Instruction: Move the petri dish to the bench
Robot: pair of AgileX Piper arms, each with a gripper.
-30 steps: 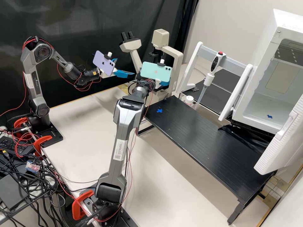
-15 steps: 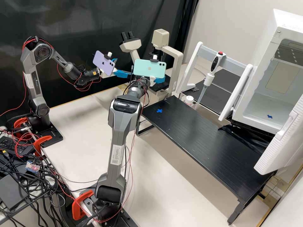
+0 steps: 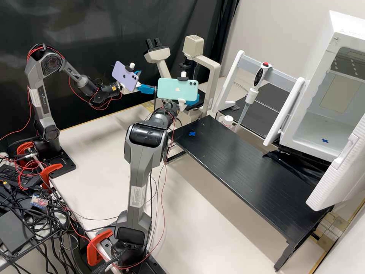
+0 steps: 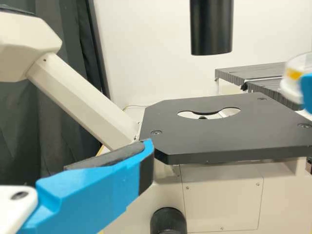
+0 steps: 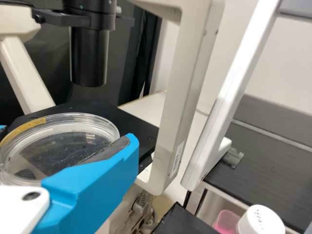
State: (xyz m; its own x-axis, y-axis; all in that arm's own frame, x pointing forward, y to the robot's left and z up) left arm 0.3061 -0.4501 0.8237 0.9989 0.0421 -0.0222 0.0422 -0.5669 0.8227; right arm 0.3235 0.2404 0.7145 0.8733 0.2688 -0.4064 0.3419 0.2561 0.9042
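Gripping the petri dish (image 5: 58,146) by its sides in my right claw (image 5: 66,134), near the microscope (image 4: 229,131), presumably leaves its base free for the desk (image 3: 243,167); my left claw (image 3: 147,81) hangs wide.

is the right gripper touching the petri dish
Touching: in the right wrist view the right gripper holds the petri dish by its rim, between its fingers.

High view: looks forward and down on the bench (image 3: 247,171) from well back. Left wrist view: faces the microscope (image 4: 80,95) close up, almost level. Right wrist view: looks past it, also near, toward the white frame (image 5: 229,92). Shares the microscope throughout.
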